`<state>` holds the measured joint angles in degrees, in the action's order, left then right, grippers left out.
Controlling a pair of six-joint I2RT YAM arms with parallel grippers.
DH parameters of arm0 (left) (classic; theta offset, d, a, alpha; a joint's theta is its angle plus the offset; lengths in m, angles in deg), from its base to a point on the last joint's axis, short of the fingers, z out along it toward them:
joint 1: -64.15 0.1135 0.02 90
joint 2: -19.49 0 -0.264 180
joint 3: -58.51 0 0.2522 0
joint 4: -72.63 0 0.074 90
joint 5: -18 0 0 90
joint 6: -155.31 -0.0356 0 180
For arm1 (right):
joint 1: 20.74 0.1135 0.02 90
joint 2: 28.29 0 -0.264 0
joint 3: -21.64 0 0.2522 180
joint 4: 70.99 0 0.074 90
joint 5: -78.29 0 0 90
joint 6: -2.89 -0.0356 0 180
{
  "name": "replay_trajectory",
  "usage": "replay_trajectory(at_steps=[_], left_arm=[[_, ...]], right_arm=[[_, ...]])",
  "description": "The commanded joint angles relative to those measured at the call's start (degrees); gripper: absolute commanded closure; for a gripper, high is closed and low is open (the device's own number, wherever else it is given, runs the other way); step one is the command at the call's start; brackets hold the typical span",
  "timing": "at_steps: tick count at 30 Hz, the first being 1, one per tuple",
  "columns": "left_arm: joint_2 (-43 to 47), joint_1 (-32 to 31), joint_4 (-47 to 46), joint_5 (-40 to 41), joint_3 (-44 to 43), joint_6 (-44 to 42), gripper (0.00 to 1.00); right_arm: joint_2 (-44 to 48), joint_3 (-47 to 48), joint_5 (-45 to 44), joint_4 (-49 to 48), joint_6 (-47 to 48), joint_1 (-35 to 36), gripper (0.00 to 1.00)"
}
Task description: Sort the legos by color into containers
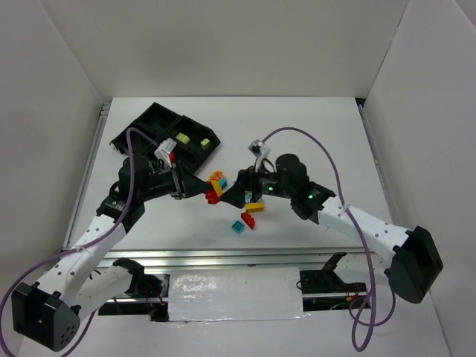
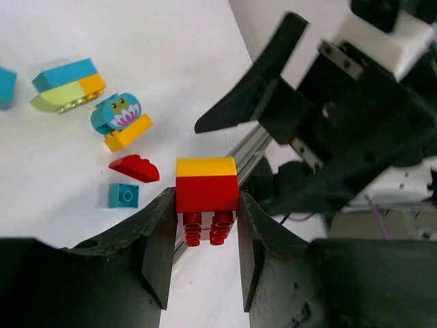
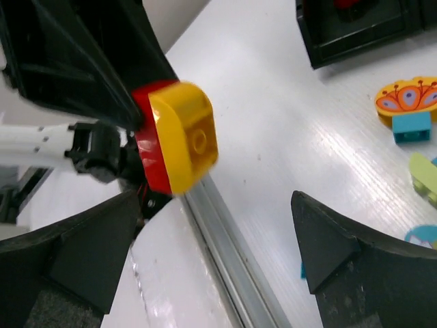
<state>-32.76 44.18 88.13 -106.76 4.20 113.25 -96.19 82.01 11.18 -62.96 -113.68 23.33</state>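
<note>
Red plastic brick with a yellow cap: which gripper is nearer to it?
Left. The left gripper is shut on the red plastic brick with a yellow cap, fingers clamping its sides. The right gripper is open, close in front of it, not gripping.

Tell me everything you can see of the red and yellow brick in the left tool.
The red and yellow brick is two glossy plastic pieces stacked together: a rounded yellow cap pressed onto a red block, whose round red studs show on the end away from the cap. It appears lifted off the table, clamped on both red sides by the left tool. The right tool faces it, wide open and not touching.
</note>
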Motion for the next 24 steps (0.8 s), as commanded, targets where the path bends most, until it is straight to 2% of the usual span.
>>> replay_trajectory(at_steps=[1,6,11,17,21,24], left_arm=[[1.0,0.0,-3.0,-7.0,-2.9,-6.9,1.0],[1.5,-0.2,-10.2,-19.5,-1.9,-7.8,1.0],[3.1,-0.3,-12.7,-23.1,-1.6,-6.7,1.0],[5.6,-0.9,-22.1,-26.9,1.4,-1.4,1.0],[7.0,-1.7,-26.4,-27.5,2.7,1.4,1.0],[6.6,-2.4,-26.2,-27.0,2.6,1.0,1.0]], right_arm=[[7.1,-3.9,20.3,-6.3,1.4,-4.4,0.0],[11.1,-6.0,28.7,-10.2,0.5,-5.4,0.02],[9.6,-6.3,31.1,-16.6,-3.5,-5.4,0.08],[6.5,-5.0,29.5,-21.9,-6.7,-5.0,0.18],[5.0,-3.2,27.7,-21.9,-6.6,-3.6,0.19],[4.1,-2.6,29.0,-24.6,-8.0,-2.7,0.22]])
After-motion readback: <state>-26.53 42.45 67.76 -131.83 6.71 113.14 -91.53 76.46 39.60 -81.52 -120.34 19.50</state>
